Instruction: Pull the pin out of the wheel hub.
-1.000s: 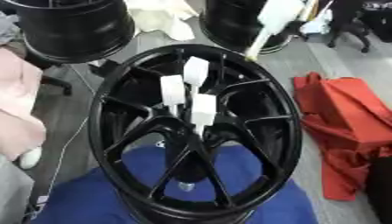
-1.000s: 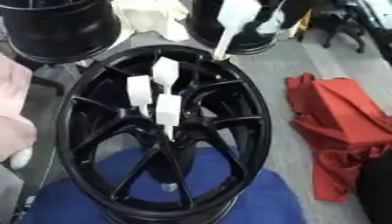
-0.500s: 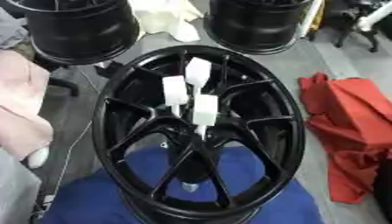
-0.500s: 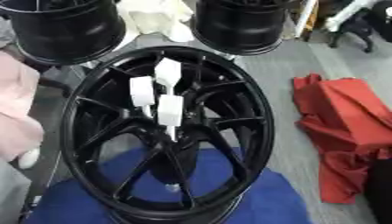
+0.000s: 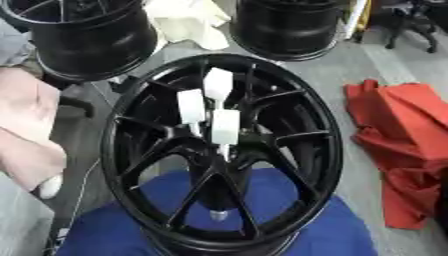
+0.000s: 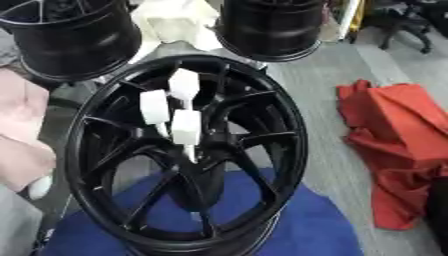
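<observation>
At the far left edge lies a pale pink cloth (image 5: 26,135), bunched against the side of the scene, with a small white rounded thing (image 5: 50,186) just below it near the floor. Behind it, at the upper left, stands a black metal wheel rim (image 5: 83,37), set flat with its face up.

In the middle sits the large black spoked alloy wheel hub (image 5: 219,150), lying face up and tilted a little toward the camera, its lower rim resting on a blue cloth pad (image 5: 289,220). Three white pins with thick block-shaped heads stand up from the centre of the hub, close together: the left white pin (image 5: 191,106), the rear white pin (image 5: 218,84) and the front white pin (image 5: 225,127), whose thin shaft runs down into the hub's middle. All three are seated in the hub, none lifted free. Through the spokes near the bottom a small pale round spot (image 5: 217,215) shows.

Beyond the hub, a crumpled cream-white cloth (image 5: 188,20) lies between the two rear rims, and a second black wheel rim (image 5: 284,25) stands at the upper middle.

To the right, a crumpled red cloth (image 5: 398,135) lies on the grey floor (image 5: 350,65), well apart from the hub.

Neither the left hand nor the right hand appears in either view, so how their fingers stand cannot be told.
</observation>
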